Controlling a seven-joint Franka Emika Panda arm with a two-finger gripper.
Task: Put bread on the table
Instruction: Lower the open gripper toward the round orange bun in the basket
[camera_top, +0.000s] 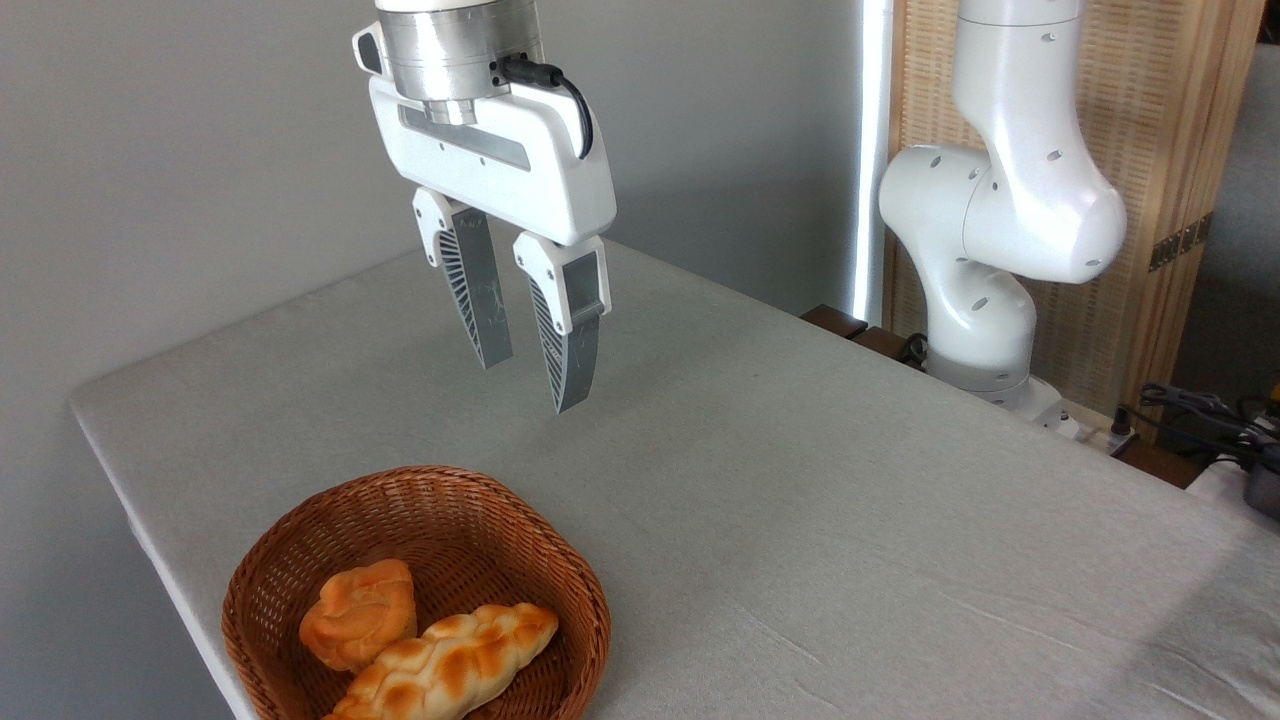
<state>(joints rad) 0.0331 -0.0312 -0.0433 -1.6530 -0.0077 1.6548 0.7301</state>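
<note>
Your claw (530, 385) hangs in the air above the table (800, 480), released, its two grey ribbed fingers (478, 300) pointing down with a clear gap between them and nothing held in that gap. The fingertips are well clear of the cloth surface. Below the claw and somewhat toward the near edge of the table sits the brown wicker basket (300, 545), resting on the light grey cloth close to the table's left border. Inside it you have the bread (360, 612), the small knotted orange-golden bun, lying on the basket floor toward its left side, lower in the picture than the claw and a little to its left. Just beside the bun, touching it on its right, lies the braided loaf (450, 665), longer and paler, running diagonally toward the basket's front rim. Neither finger touches the basket or either piece; the claw stands well apart from both. To the right of the claw the cloth stretches out bare and lightly creased. Farther right and behind it, you can see the arm's white base joints (1000, 230) rising at the far edge of the table, in front of a wooden screen (1150, 120), with some cables (1200, 410) at the right border.
</note>
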